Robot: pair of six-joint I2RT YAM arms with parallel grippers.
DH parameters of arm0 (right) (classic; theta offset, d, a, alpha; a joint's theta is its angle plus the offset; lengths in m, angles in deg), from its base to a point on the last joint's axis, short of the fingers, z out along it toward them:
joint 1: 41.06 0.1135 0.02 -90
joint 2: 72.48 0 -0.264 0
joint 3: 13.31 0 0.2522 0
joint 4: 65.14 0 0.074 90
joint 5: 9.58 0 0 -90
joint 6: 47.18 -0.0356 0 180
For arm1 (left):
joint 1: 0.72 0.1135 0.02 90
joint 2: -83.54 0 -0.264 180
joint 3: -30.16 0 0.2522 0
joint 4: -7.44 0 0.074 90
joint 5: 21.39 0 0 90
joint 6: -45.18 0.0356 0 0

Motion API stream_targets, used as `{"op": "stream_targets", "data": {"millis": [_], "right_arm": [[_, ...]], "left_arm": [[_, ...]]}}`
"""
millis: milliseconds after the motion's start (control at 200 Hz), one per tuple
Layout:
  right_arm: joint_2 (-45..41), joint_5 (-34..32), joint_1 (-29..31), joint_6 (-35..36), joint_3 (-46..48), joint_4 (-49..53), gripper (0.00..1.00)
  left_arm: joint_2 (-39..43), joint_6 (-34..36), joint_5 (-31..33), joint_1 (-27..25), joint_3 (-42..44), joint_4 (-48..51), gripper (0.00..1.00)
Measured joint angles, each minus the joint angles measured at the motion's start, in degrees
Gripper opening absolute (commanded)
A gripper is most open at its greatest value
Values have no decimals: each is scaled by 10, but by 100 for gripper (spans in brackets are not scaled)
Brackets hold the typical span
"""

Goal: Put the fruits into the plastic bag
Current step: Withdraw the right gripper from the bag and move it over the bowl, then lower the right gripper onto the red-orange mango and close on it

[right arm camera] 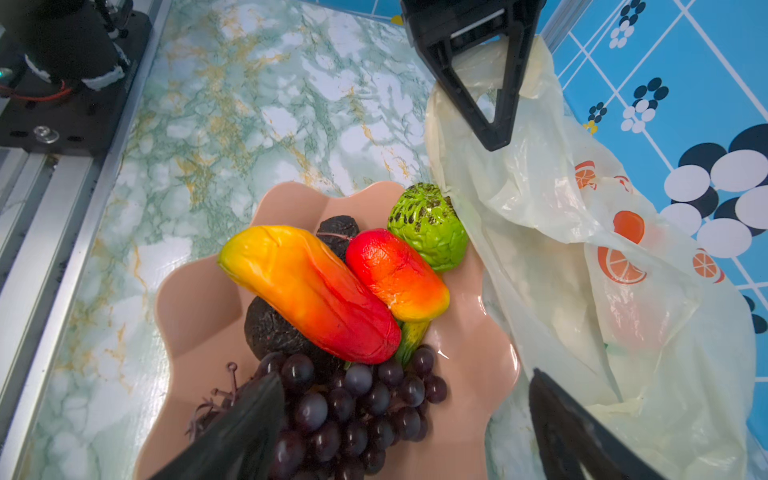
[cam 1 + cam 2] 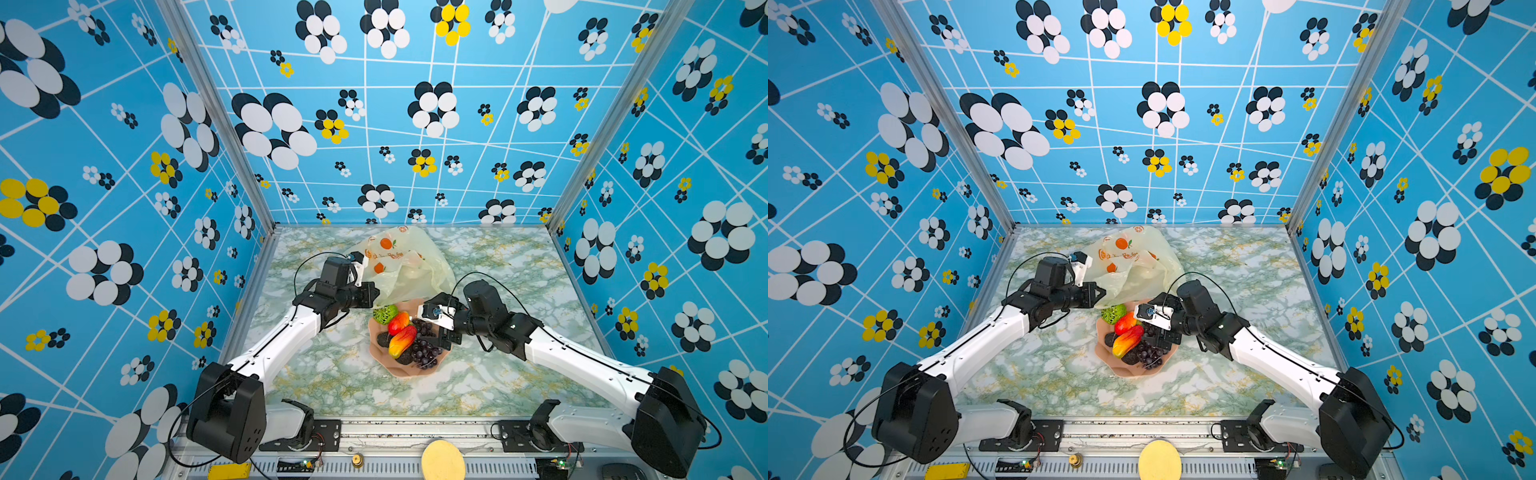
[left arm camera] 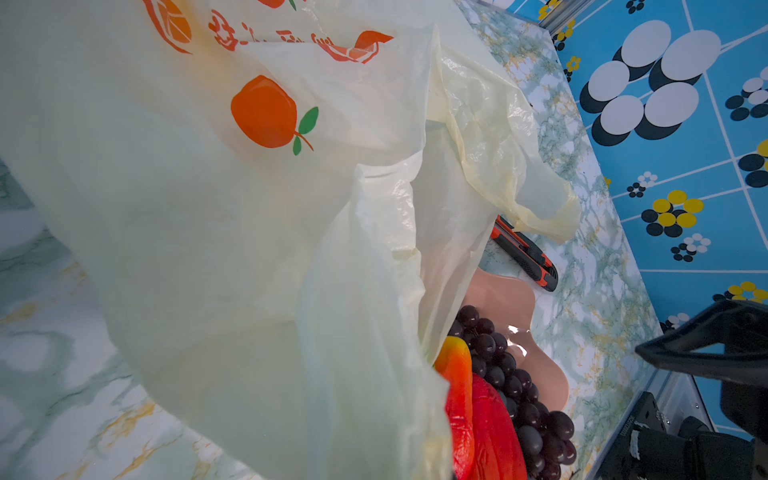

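Over on the left, the left fingers (image 2: 370,293) are pressed together on the near edge of the plastic bag (image 2: 411,266), holding that bit up off the desk (image 2: 332,374). The rest of the bag is slumped toward the back middle of the desk, right behind the pink dish (image 2: 399,372), and its loose plastic hangs against the bumpy green ball (image 1: 428,226) at the dish's far rim. The other fruit is all piled in the dish. The bigger mango (image 1: 307,291) and smaller mango (image 1: 395,274) lie side by side on top, with rough black ovals (image 1: 274,328) tucked under them. A yellow-green oblong (image 1: 411,336) pokes out below the smaller one, and the dark purple grapes (image 2: 426,353) fill the right-hand side. The right fingers (image 1: 245,428) are spread wide, up high above the grape bunch, not clamped on anything. In the left wrist view a red-and-black utility knife (image 3: 525,253) lies on the desk just beside the dish, one end under a flap of the bag.
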Motion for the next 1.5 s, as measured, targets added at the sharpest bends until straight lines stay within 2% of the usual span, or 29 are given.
{"op": "stream_targets", "data": {"millis": [460, 705, 1080, 1500], "right_arm": [[68, -2, 40, 16, -5, 0, 79], [83, -9, 73, 21, -17, -3, 80], [90, -58, 136, 55, -18, -25, 79], [136, -95, 162, 73, -18, -53, 76]], "left_arm": [[0, 0, 2, 0, 0, 0, 0], [0, 0, 4, 0, 0, 0, 0], [0, 0, 4, 0, 0, 0, 0], [0, 0, 4, 0, 0, 0, 0]]}}
